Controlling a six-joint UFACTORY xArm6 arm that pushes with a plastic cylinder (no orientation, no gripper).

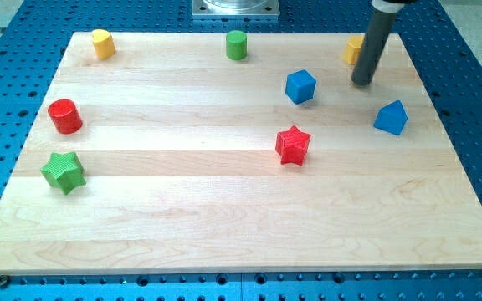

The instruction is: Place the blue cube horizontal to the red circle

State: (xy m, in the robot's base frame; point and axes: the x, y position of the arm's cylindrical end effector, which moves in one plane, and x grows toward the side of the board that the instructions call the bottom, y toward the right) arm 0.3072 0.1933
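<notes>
The blue cube (pixel 301 86) sits on the wooden board right of centre, toward the view's top. The red circle, a short red cylinder (pixel 64 115), stands near the board's left edge, a little lower in the view than the cube. My tip (pixel 362 83) is the lower end of the dark rod at the view's upper right. It rests to the right of the blue cube with a clear gap, touching no block.
A red star (pixel 293 145) lies below the cube. A blue triangular block (pixel 391 118) is lower right of my tip. A yellow block (pixel 354 50) sits partly behind the rod. A green cylinder (pixel 237 44), yellow block (pixel 102 43) and green star (pixel 64 171) also stand on the board.
</notes>
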